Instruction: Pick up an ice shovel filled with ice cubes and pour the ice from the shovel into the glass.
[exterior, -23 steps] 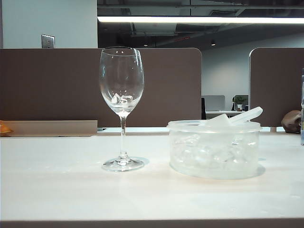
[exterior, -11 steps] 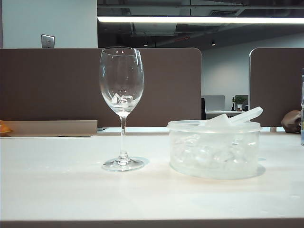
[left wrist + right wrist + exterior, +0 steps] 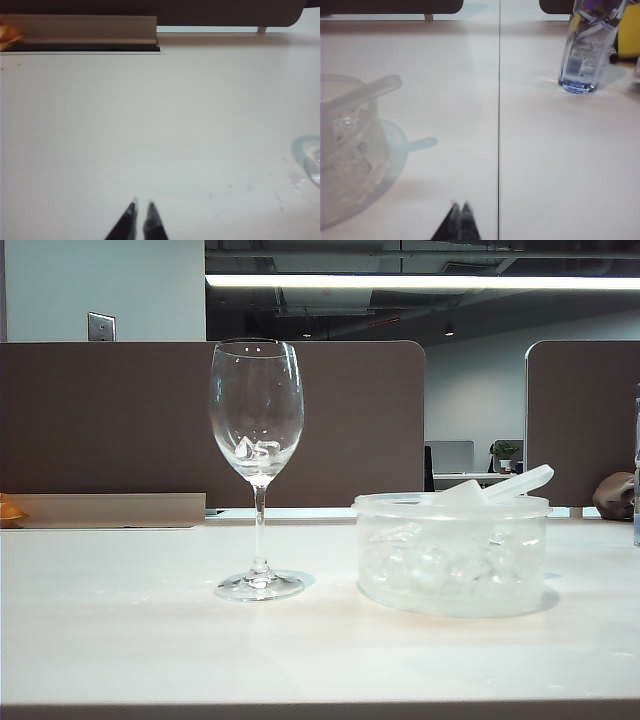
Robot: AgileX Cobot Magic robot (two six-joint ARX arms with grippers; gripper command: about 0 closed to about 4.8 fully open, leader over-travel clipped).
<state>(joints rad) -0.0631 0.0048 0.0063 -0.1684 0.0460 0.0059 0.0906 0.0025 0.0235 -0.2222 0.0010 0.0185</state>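
Nothing's changed: shovel (image 3: 505, 487) still in the tub (image 3: 452, 555), glass (image 3: 257, 465) beside it with some ice (image 3: 255, 449). Left end effector (image 3: 141, 206) nearly closed, right end effector (image 3: 460, 205) pressed together, both over bare desk (image 3: 120, 630).

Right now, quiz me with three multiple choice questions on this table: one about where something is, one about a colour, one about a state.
1. Where does the ice shovel lie?
A. Across the top of the round tub
B. Inside the glass
C. Flat on the table by the bottle

2. What colour is the tint at the base of the plastic bottle?
A. Red
B. Blue
C. Green

3. How does the right end effector stand?
A. Wide open
B. Shut on the shovel handle
C. Shut, holding nothing

Answers:
1 A, its handle sticks out over the tub's rim.
2 B, the right wrist view shows a blue bottom.
3 C, its fingertips meet over bare table, clear of the tub.

The left end effector is likewise nearly closed and empty, near the foot of the glass.
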